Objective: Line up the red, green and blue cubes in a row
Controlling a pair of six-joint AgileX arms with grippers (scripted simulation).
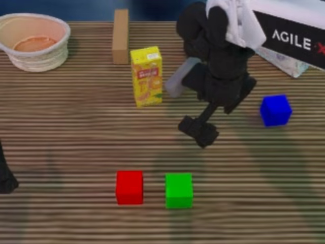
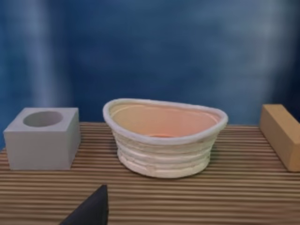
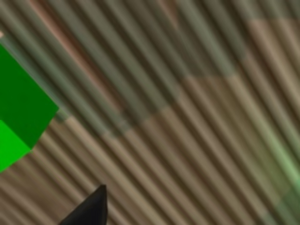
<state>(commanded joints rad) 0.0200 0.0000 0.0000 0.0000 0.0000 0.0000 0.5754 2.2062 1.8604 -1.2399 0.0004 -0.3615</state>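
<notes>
The red cube (image 1: pixel 129 187) and the green cube (image 1: pixel 179 190) sit side by side near the table's front, a small gap between them. The blue cube (image 1: pixel 275 110) stands apart at the right, farther back. My right gripper (image 1: pixel 199 132) hovers open and empty behind and slightly right of the green cube, left of the blue one. In the right wrist view the green cube (image 3: pixel 18 112) shows at the edge, clear of my fingertip (image 3: pixel 93 208). My left gripper (image 1: pixel 6 180) is parked at the table's left edge, open, with one fingertip (image 2: pixel 96 206) in its wrist view.
A woven basket (image 1: pixel 33 40) (image 2: pixel 164 140) stands at the back left. A tan wooden block (image 1: pixel 120 35) (image 2: pixel 281 133) and a yellow juice carton (image 1: pixel 147 76) are at the back centre. A grey block (image 1: pixel 175 84) lies to the left of the basket.
</notes>
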